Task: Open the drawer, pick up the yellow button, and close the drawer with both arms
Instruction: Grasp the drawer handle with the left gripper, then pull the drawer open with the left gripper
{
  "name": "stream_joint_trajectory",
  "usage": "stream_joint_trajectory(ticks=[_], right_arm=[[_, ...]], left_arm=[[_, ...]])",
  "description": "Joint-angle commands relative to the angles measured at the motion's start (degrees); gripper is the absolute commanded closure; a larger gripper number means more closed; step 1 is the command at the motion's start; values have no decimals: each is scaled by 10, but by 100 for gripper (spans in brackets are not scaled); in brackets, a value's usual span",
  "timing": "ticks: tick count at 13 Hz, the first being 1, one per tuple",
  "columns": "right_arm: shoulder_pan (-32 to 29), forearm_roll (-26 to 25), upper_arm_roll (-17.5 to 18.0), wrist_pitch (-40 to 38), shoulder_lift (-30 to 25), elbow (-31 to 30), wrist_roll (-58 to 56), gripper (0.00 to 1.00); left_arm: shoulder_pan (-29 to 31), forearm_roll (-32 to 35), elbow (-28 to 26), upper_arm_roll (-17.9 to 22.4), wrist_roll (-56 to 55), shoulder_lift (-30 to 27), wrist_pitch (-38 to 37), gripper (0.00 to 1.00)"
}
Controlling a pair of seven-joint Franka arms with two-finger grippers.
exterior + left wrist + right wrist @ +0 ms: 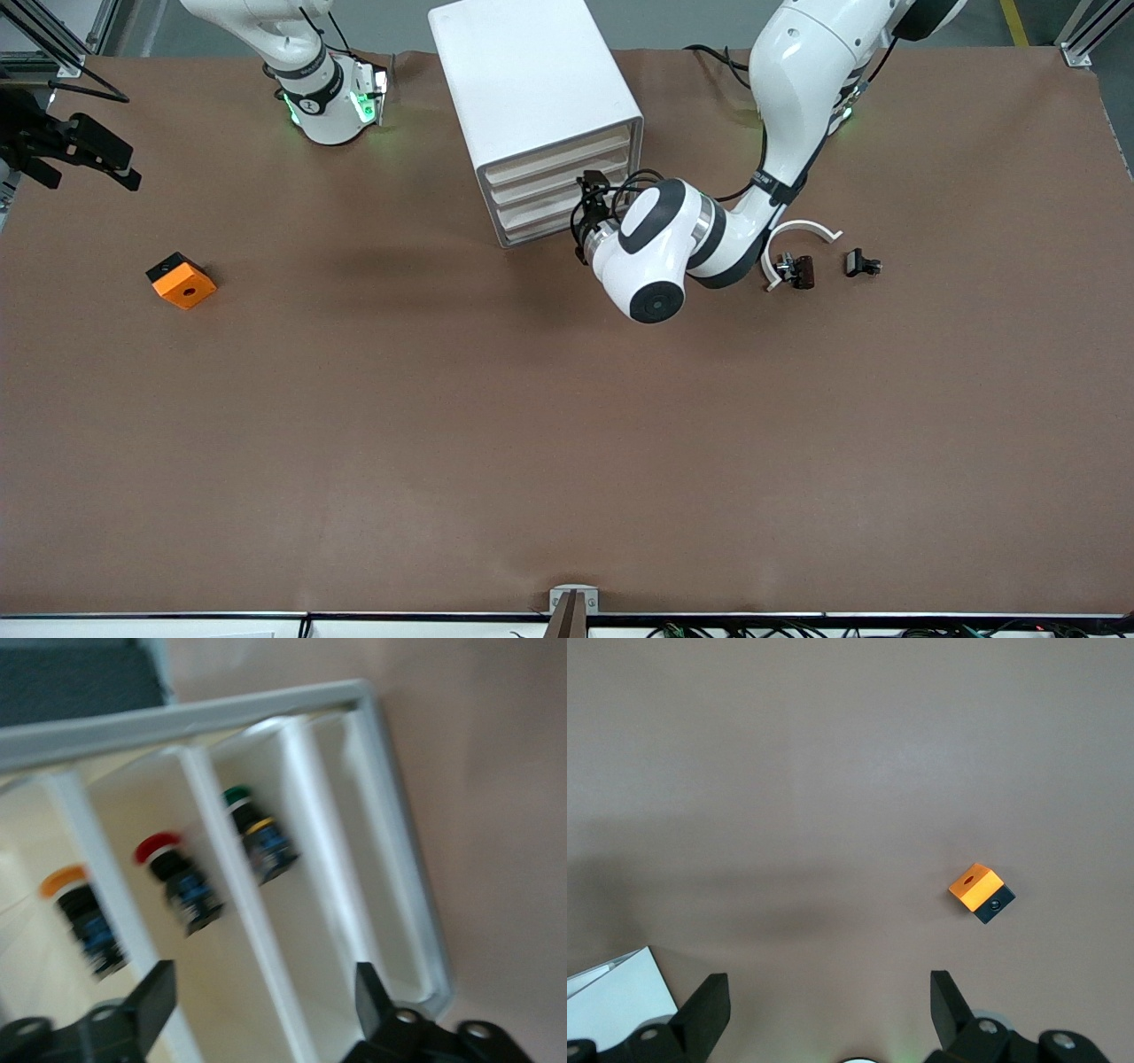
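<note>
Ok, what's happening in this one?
The left gripper, jaws apart, is at the front of the white rounded drawer cabinet, looking at the orange-capped push button beside a red-capped and a green-capped one. The right gripper waits open above the table near the orange square block. Nothing is held.

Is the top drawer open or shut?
Shut: the drawer sits flush in the cabinet, and the left gripper is at the fronts.
</note>
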Motion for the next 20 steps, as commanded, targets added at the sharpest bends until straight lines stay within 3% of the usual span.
stream_joint_trajectory(ticks=[1,4,7,8,10,13,17,20], right_arm=[[-2,-9,2,-7,-7,1,0,0],[-2,-9,0,-5,-6,1,0,0],[-6,-1,-7,-6,-7,1,8,0],[-6,-1,-7,-5,-7,1,8,0],[-6,-1,-7,-7,-7,1,7,0],[-4,-1,-2,-8,-7,1,7,0],[-1,-1,0,-7,-7,1,7,0],[-2,-1,0,-7,-7,1,7,0]], left_arm=[[-3,-44,14,1,-42,9,-34,34],[-18,-56,14,1,-67,19,-60,42],[-23,-60,11,0,-66,20,-95,43],[-24,-61,12,1,-67,21,-110,59],[-17,-61,13,4,-66,22,-110,100],[-8,-53,20,15,-59,36,-109,100],[7,-51,78,55,-25,46,-109,100],[36,-51,87,59,11,47,-102,100]])
